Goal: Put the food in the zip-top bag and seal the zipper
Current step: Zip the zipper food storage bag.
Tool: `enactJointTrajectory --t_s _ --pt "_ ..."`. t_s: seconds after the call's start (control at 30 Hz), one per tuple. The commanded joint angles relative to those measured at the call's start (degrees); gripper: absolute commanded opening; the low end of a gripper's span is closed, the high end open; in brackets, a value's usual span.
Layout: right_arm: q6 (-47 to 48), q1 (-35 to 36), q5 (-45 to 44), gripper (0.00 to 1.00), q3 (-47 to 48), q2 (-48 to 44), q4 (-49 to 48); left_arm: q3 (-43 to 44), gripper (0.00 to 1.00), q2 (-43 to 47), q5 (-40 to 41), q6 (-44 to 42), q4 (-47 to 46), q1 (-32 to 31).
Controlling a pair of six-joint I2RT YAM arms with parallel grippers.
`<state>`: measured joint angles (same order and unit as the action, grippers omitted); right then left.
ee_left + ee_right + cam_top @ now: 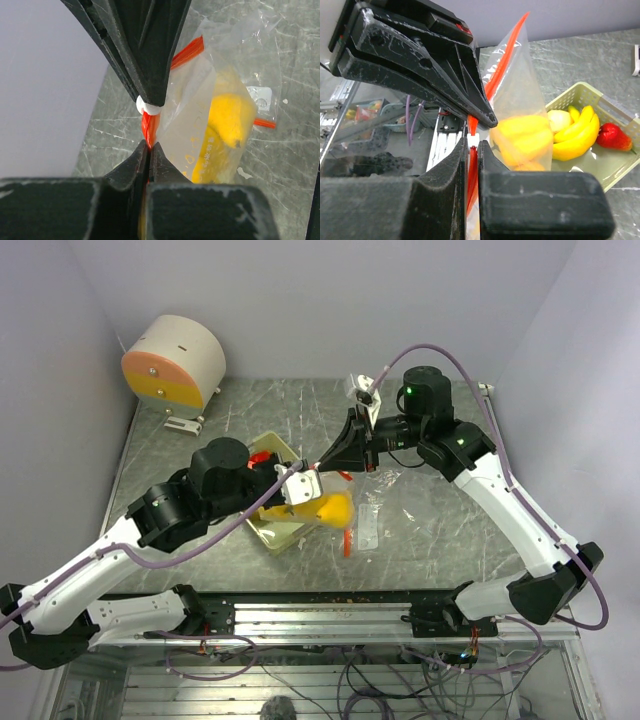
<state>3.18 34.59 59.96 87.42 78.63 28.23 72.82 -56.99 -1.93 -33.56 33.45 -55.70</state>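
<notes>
While aloft, bag (186, 102) with yellow fruit (227, 125)

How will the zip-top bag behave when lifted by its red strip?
Probably floppy: the zip-top bag creases and sags below the zipper. The yellow fruit inside likely makes it bottom-heavy, so it may swing. Its glossy film might slip.

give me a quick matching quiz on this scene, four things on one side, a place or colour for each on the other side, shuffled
Things:
1 zipper
2 mango-shaped fruit
3 banana
4 tray

Place or colour:
a pale green
b lying in the tray
c inside the clear bag
d pinched in both arms' jaws

Pairs: 1-d, 2-c, 3-b, 4-a
</notes>
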Motion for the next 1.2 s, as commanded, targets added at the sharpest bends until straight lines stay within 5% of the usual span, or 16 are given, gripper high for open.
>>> enactJointTrajectory --t_s 0.0,0.47,0.5,0.57,0.7,0.8,0.9,1.17 --pt "4.49 -1.65 -4.06 0.0 0.13 0.56 0.96 2.54 0.07 3.8 4.34 1.78 2.38 -0.13" --pt "4.81 -5.95 -2.87 0.01 -1.98 1.82 -0.98 3.02 0.07 9.09 10.88 3.69 5.36 -0.13" --pt "4.18 -5.98 -1.94 0.12 -2.02 1.8 -2.08 2.7 0.07 9.29 11.06 3.81 4.95 -0.17" --pt "0.79 -5.94 1.43 0.55 -2.87 1.23 -6.96 1.77 0.07 9.35 12.03 4.15 3.88 -0.16" --pt "-13.06 -6.03 2.68 0.99 -6.85 -1.55 -23.07 1.01 0.07 8.03 16.34 5.52 3.88 -0.16" --pt "-19.49 -7.78 -4.34 1.0 -9.15 -4.7 -28.56 0.78 0.07 7.56 24.42 8.5 3.28 -0.17" --pt "-21.96 -8.18 -20.73 1.0 -11.75 -7.55 -26.82 -0.27 0.07 8.67 38.95 12.74 0.99 -0.16" --pt "-25.52 -8.31 -48.76 1.0 -16.35 -4.74 -9.95 -4.61 0.07 16.78 71.65 32.35 0.71 -0.11"
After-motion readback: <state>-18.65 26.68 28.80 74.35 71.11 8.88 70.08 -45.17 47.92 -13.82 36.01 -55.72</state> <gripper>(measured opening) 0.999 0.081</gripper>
